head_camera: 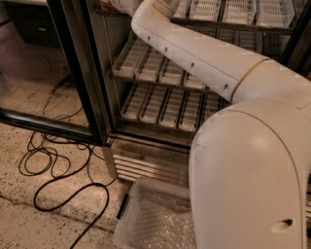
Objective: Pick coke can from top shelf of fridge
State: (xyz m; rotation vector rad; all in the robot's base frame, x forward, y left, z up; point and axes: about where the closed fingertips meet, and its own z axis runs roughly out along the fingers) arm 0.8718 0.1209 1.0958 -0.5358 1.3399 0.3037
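The fridge (80, 82) stands open, with its black-framed glass door swung out to the left. Its top shelf (228, 13) runs along the upper edge of the view and carries white slotted trays. My white arm (194, 53) reaches up and to the left across the fridge opening and leaves the view at the top edge near the left end of that shelf. The gripper is out of view beyond that edge. The coke can is not visible.
Two lower racks of white trays (165, 104) sit below the arm. The steel louvred base (146, 163) is at floor level. A clear plastic bin (150, 219) stands on the floor in front of it. Black cables (53, 165) loop on the speckled floor at left.
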